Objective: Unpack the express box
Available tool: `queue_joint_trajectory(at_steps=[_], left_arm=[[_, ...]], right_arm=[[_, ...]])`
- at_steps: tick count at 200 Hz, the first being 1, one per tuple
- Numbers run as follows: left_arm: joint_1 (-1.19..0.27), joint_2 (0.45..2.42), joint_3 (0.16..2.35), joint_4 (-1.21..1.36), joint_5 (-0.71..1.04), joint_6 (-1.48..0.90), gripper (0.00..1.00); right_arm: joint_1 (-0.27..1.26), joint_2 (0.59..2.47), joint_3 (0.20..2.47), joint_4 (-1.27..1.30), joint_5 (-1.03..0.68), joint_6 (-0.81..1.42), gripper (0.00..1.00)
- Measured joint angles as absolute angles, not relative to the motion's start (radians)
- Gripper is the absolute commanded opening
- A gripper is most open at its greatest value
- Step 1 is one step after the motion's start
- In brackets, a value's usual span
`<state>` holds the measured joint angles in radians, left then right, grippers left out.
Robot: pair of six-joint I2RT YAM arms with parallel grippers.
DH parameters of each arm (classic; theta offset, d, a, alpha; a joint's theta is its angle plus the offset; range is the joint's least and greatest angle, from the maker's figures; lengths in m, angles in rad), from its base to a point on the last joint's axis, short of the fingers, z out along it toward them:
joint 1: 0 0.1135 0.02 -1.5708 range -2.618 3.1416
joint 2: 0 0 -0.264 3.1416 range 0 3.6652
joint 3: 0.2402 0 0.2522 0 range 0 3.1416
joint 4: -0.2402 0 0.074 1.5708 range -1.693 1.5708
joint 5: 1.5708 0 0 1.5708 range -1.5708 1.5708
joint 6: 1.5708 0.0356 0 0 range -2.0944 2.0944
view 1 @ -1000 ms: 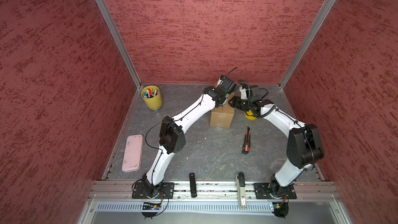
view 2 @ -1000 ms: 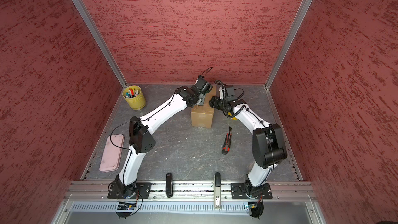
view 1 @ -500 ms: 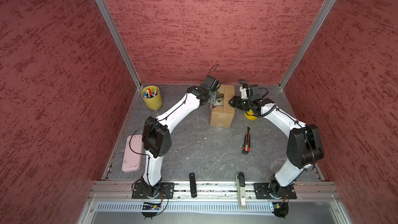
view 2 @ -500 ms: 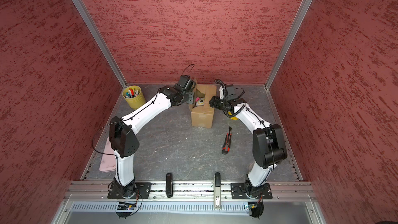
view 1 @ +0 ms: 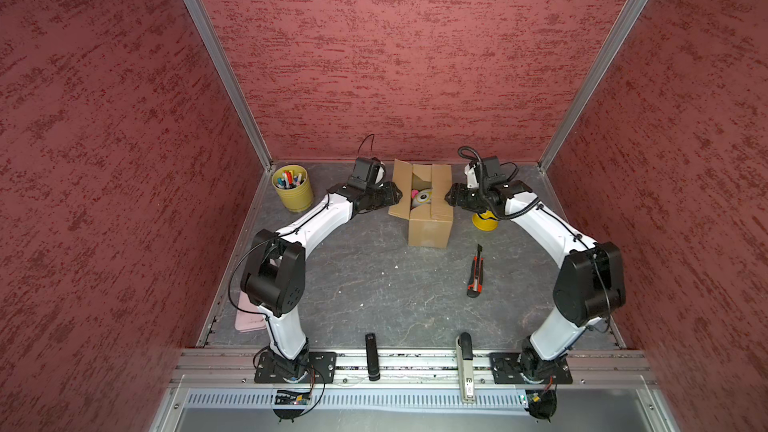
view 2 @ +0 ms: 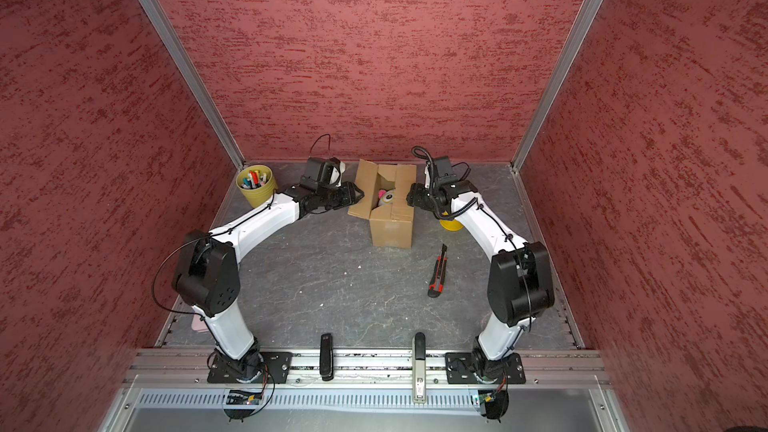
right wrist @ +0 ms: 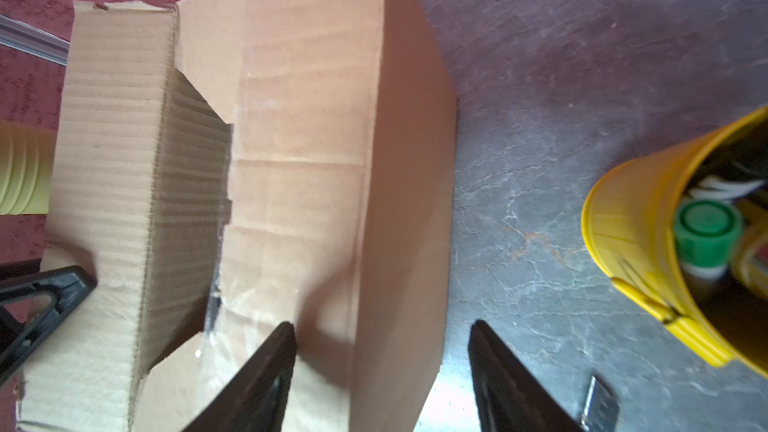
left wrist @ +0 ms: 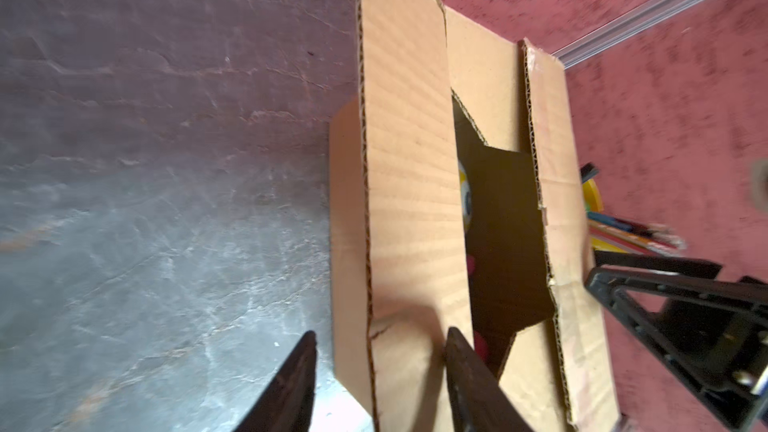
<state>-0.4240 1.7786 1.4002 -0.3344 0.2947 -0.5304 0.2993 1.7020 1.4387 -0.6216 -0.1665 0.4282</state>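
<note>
Two bowed arms, left pincer (view 1: 398,197) and right pincer (view 1: 448,198) flanking express box (view 1: 430,227)

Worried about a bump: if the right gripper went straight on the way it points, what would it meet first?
The express box: the right gripper points at the top edge of its side wall, jaws open astride it. It would probably meet that edge first, though depth is unclear.

Your grey table (view 1: 374,284) carries the express box (view 1: 430,226), a yellow pen cup (view 1: 293,193), a second yellow cup (view 1: 484,221), a utility knife (view 1: 476,274) and perhaps a pink case (view 1: 245,320).
</note>
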Motion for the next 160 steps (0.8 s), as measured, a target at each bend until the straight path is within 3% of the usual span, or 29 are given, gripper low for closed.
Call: queue_joint_trajectory(at_steps=[59, 160], left_arm=[[-0.413, 1.674, 1.250, -0.160, 0.425, -0.627, 0.30], [-0.479, 1.506, 1.085, -0.067, 0.339, -0.685, 0.27]], right_arm=[[0.373, 1.702, 1.546, -0.753, -0.076, 0.425, 0.69], [0.535, 1.796, 1.826, -0.976, 0.173, 0.419, 0.80]])
